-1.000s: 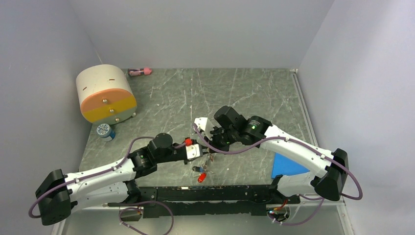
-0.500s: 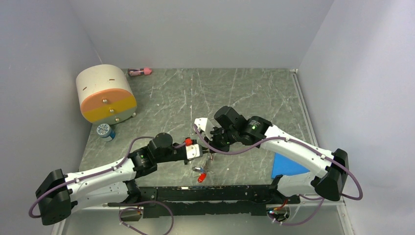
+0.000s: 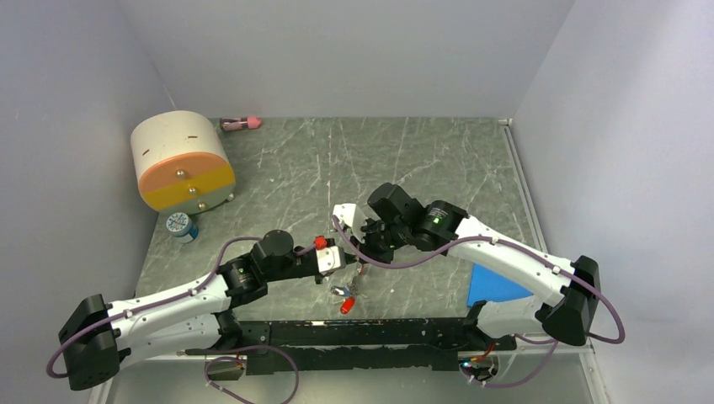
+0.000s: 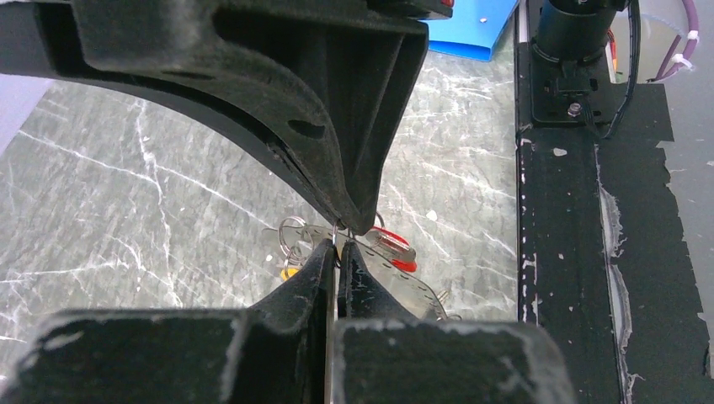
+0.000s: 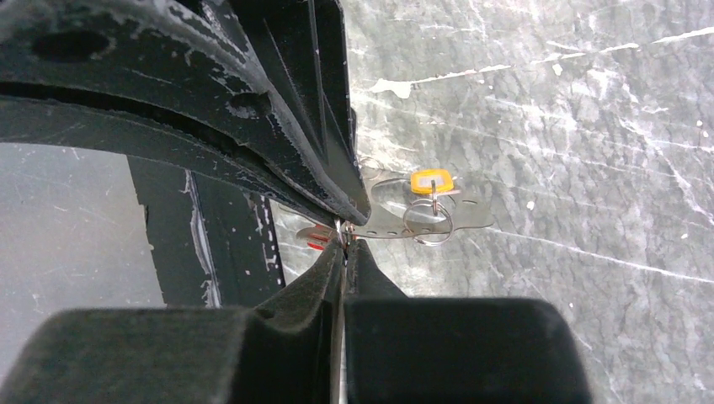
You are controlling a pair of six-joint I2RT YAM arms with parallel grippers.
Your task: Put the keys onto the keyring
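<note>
My two grippers meet tip to tip well above the marble table (image 3: pixel 438 168). In the left wrist view the left gripper (image 4: pixel 338 246) is shut on the thin wire of the keyring (image 4: pixel 400 276). Its pale, toothed plate hangs behind the fingers. The right gripper (image 5: pixel 345 246) is shut on the same wire from the other side, its plate (image 5: pixel 471 215) visible beyond. A red-headed key (image 4: pixel 394 251) hangs by the plate, and a small yellow-headed piece (image 5: pixel 431 181) sits on a little ring. From above, the left gripper (image 3: pixel 343 263) and right gripper (image 3: pixel 364 257) nearly touch, with keys (image 3: pixel 343 300) below them.
A cream-and-orange drum (image 3: pixel 181 160) stands at the back left, with a small blue-capped jar (image 3: pixel 181 225) in front of it. A pink item (image 3: pixel 240 124) lies by the back wall. A blue sheet (image 3: pixel 497 286) lies under the right arm. A black rail (image 3: pixel 362 332) runs along the near edge.
The left gripper's jaws have closed onto the ring wire. The right gripper stays shut in the same place.
</note>
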